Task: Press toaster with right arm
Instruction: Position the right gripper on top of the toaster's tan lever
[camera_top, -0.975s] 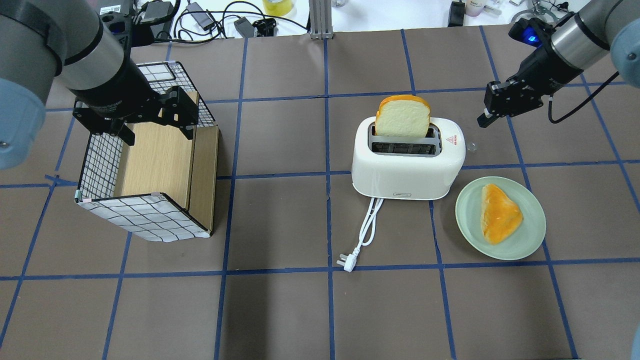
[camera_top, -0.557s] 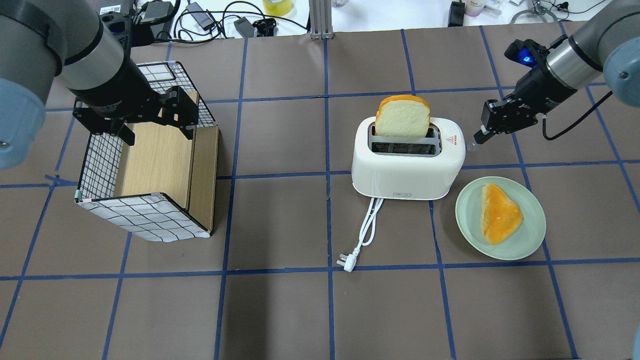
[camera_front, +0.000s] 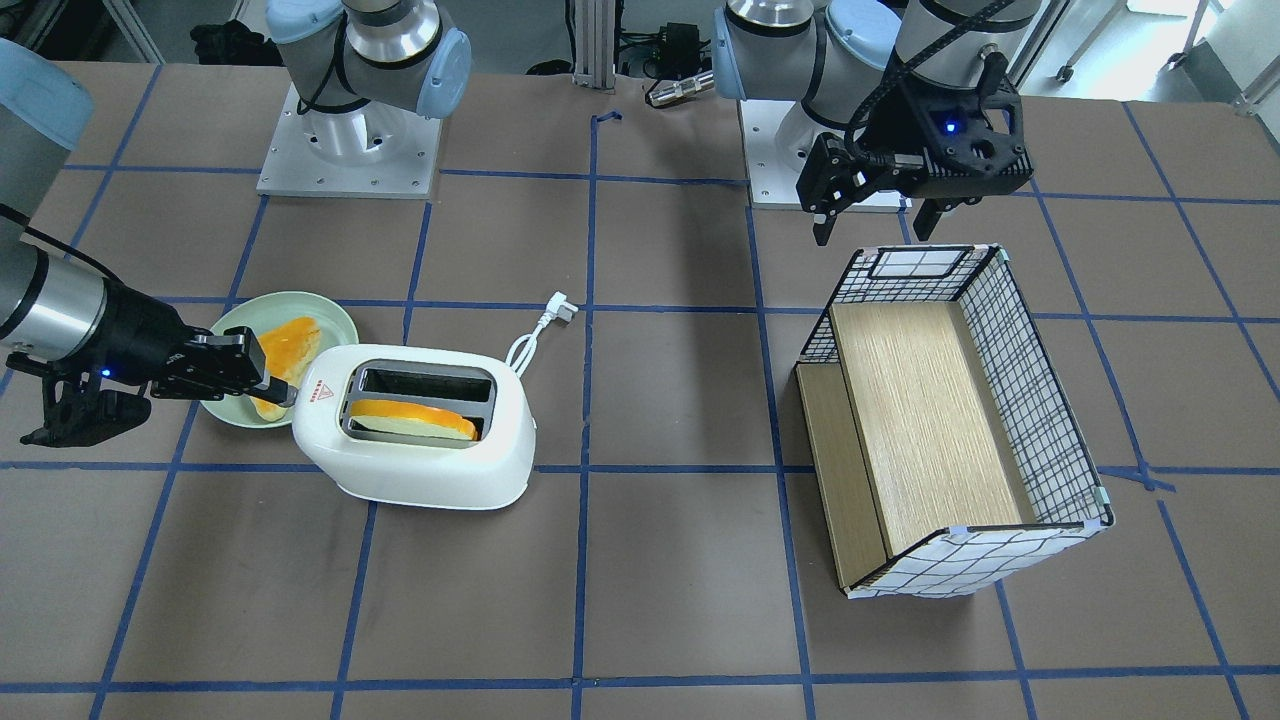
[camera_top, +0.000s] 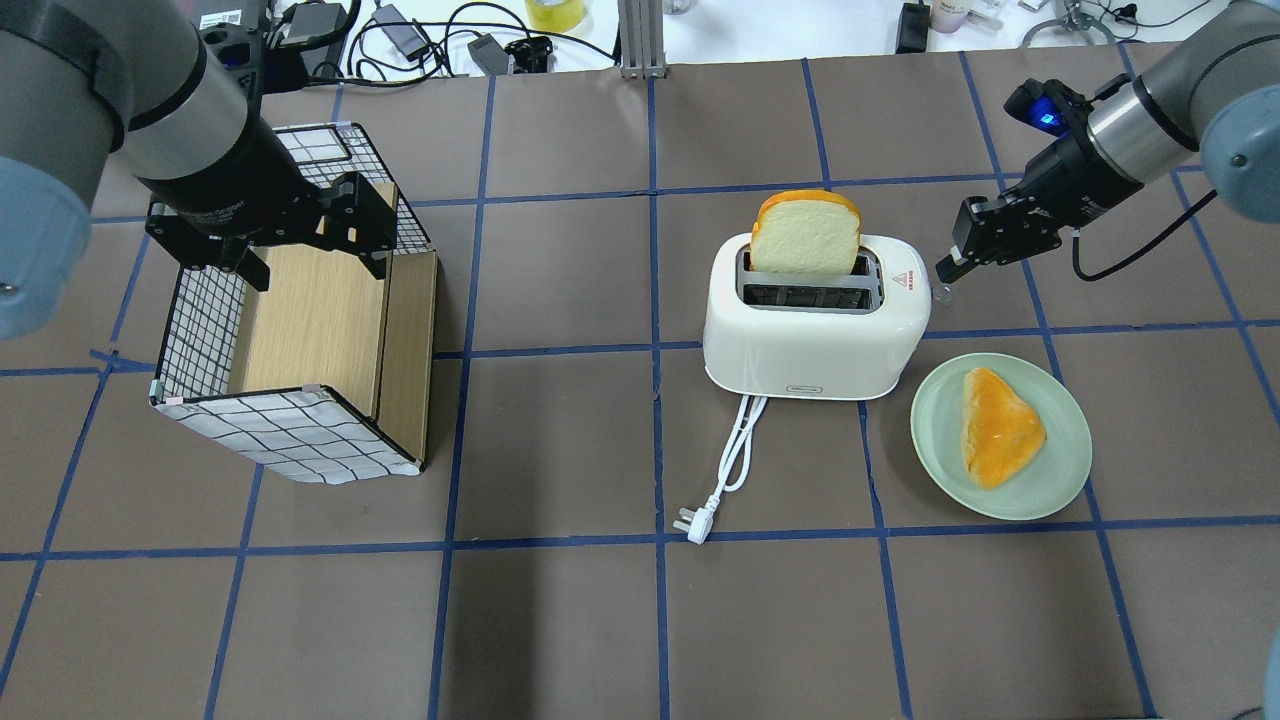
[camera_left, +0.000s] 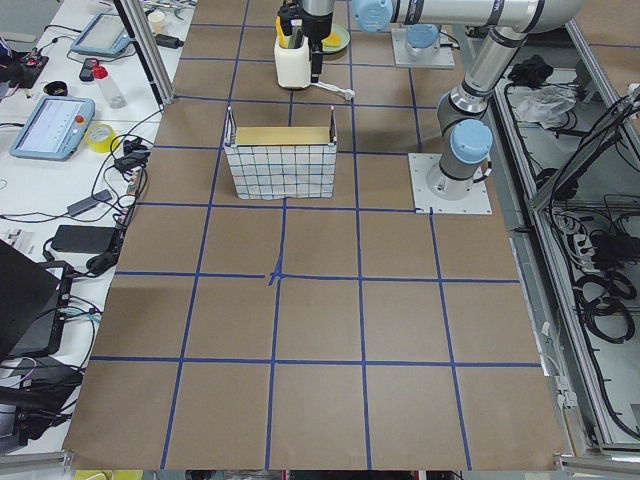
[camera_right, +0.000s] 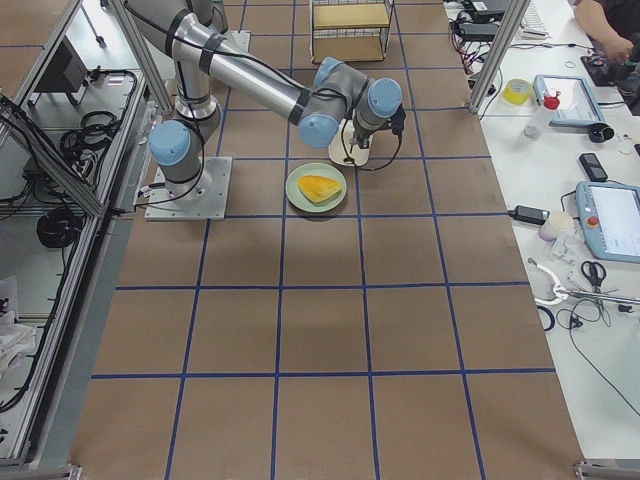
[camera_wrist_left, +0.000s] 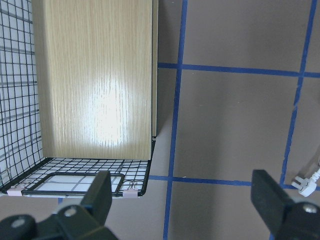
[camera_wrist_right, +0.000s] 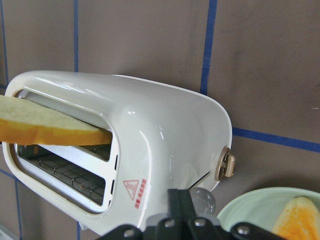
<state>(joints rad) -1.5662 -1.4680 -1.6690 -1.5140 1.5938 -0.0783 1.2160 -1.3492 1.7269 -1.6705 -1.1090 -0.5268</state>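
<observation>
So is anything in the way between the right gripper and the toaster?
Nothing visible. The shut right gripper sits right at the end of the toaster, close by its clear lever. The green plate lies off to the side, not between them.

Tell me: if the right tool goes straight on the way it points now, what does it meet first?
Probably the toaster, at its end wall near the clear lever knob, just ahead of the right tool; depth is unclear.
</observation>
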